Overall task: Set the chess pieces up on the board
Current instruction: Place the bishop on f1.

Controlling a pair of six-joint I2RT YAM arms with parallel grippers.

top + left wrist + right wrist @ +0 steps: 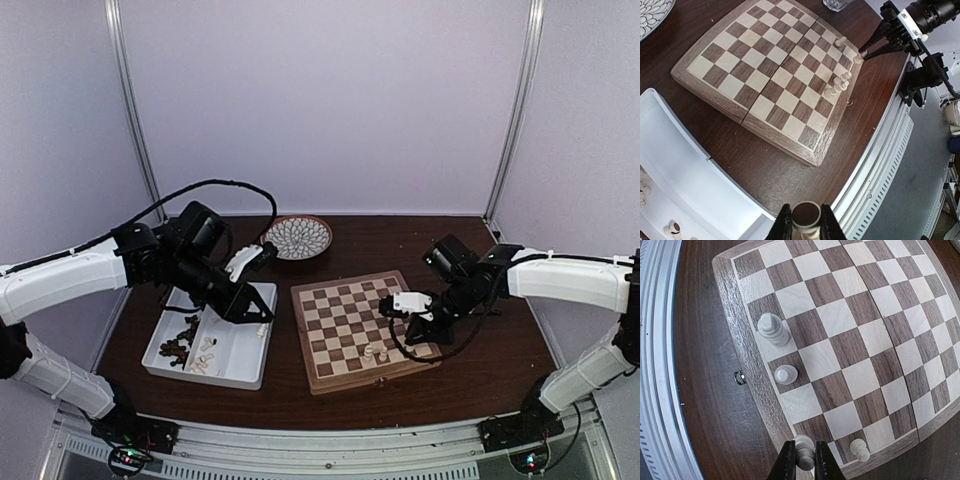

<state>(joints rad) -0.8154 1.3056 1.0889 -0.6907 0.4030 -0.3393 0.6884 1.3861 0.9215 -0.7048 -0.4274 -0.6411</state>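
Chess pieces (806, 215) held: L pincer (806, 209), R pincer (805, 446).

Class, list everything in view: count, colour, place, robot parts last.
table: one, dark brown, under everything
board: one, tan and brown checks, mid-table
tray: one, white, left of the board
plate: one, round, patterned, behind both
cream pieces on board: four, along its near edge, one gripped
dark pieces: several, brown, in the tray
cream pieces in tray: several, beside the dark ones
arms: two, white and black, either side
left gripper: black, by the tray, shut on a dark-based cream piece
right gripper: black, at the board's near edge, shut on a cream board piece
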